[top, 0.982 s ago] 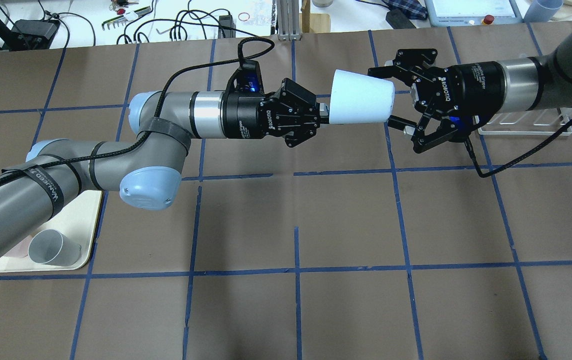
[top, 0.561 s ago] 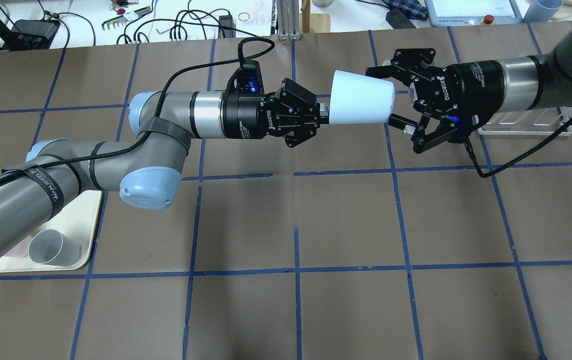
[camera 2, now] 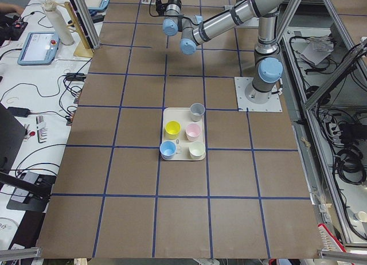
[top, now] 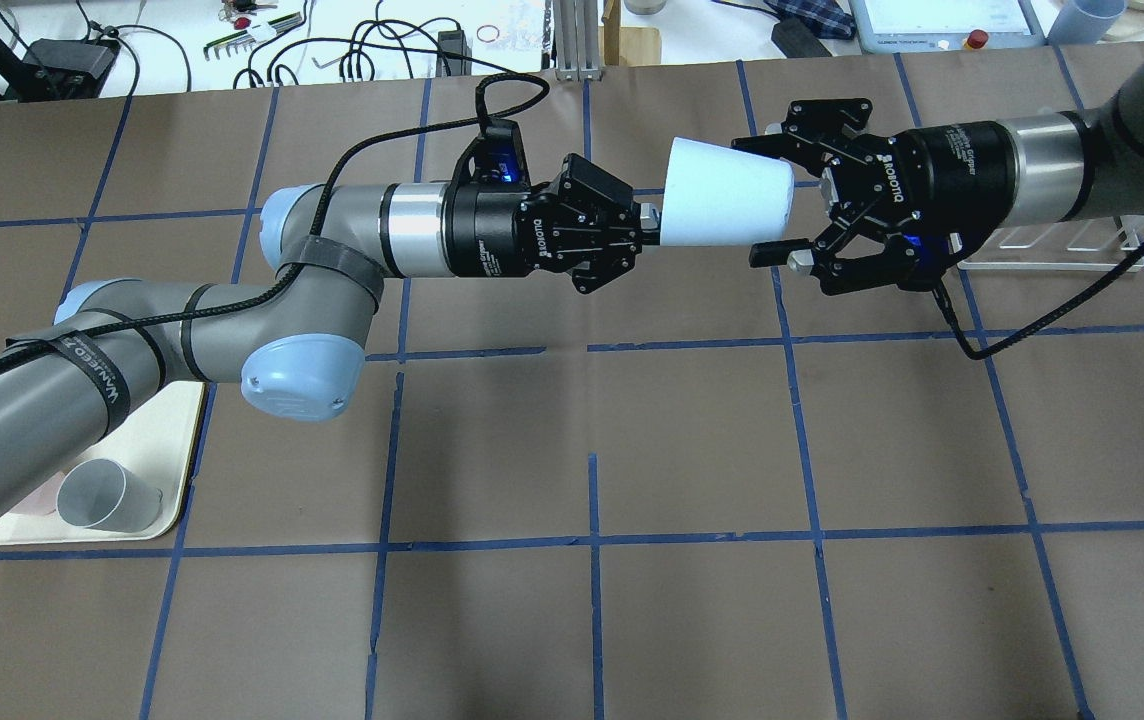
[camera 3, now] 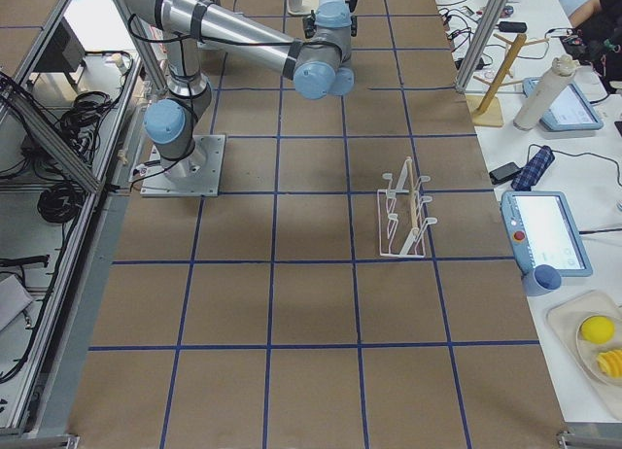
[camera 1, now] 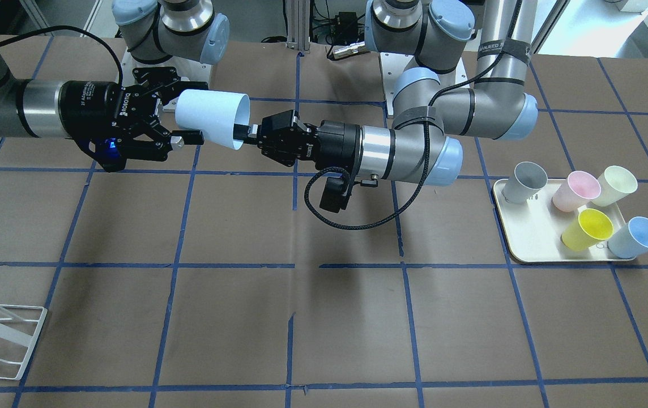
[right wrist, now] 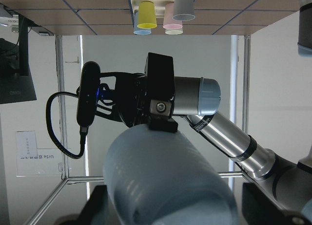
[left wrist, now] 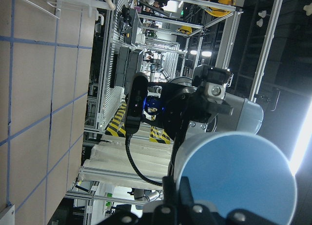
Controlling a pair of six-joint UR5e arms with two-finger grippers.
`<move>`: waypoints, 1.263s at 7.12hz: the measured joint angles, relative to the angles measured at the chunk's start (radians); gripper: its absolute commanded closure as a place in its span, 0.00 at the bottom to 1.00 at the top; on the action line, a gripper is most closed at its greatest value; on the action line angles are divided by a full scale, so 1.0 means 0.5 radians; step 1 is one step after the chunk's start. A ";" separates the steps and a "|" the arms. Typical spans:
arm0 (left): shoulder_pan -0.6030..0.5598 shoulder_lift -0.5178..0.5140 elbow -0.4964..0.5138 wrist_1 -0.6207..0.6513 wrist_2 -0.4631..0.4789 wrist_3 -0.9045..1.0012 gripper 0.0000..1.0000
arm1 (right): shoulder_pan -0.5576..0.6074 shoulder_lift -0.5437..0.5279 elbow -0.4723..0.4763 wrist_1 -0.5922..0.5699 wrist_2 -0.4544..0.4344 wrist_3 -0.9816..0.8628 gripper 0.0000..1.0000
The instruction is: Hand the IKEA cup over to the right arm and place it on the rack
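Observation:
The pale blue IKEA cup (top: 727, 205) lies sideways in the air above the table's far middle. My left gripper (top: 647, 226) is shut on its rim, at the wide open end. My right gripper (top: 770, 196) is open, its two fingers straddling the cup's narrow base end, close to its sides. The front view shows the same: cup (camera 1: 210, 118), left gripper (camera 1: 243, 134), right gripper (camera 1: 192, 112). The cup fills the right wrist view (right wrist: 165, 178) and the left wrist view (left wrist: 239, 176). The white wire rack (camera 1: 1, 334) stands on the table on my right side.
A cream tray (camera 1: 528, 249) on the robot's left side holds several cups: grey (camera 1: 525, 181), pink, cream, yellow (camera 1: 587, 228) and a second pale blue one (camera 1: 635, 238). Cables and tools lie beyond the table's far edge (top: 332, 45).
My right gripper has moved only slightly, and its fingers still lie alongside the base end. The left gripper and cup have barely moved.

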 measured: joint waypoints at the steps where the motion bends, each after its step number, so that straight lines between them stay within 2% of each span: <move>1: -0.001 0.000 0.000 0.005 0.000 -0.006 0.27 | 0.000 0.000 0.000 0.004 0.000 -0.001 0.33; 5: -0.001 0.000 0.001 0.018 0.012 -0.047 0.27 | 0.000 0.003 0.000 0.006 0.000 -0.003 0.52; 9: 0.010 0.025 0.015 0.025 0.018 -0.135 0.26 | -0.009 0.003 -0.024 -0.004 0.001 0.009 0.55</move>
